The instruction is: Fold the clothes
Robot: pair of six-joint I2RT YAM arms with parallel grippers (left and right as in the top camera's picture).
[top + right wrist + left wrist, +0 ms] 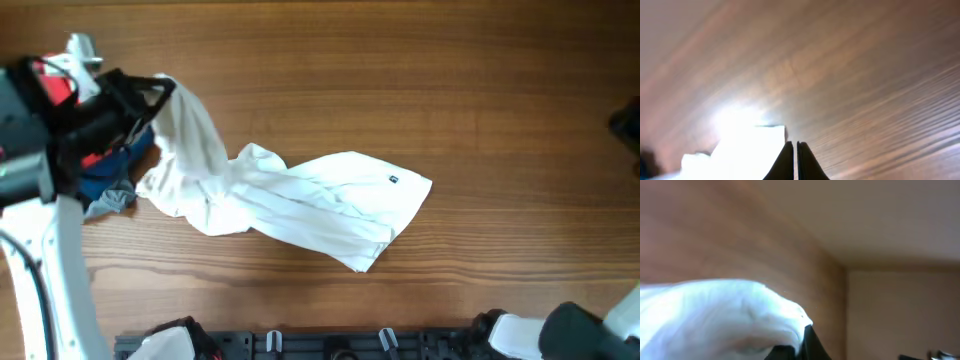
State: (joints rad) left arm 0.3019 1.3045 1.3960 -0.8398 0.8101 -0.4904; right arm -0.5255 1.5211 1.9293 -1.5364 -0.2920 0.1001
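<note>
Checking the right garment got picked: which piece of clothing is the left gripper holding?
The white T-shirt, pinched in the left gripper and trailing across the table. The blue garment and the grey garment lie bunched in a heap, unheld.

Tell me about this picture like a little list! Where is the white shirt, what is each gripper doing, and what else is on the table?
table: brown wood
white T-shirt: crumpled, lying across the middle, not folded yet, its left end lifted
left gripper: shut on the white T-shirt, holding that end up
right gripper: shut, holding nothing
other clothes: blue and grey pile at the left edge, under the left arm
</note>
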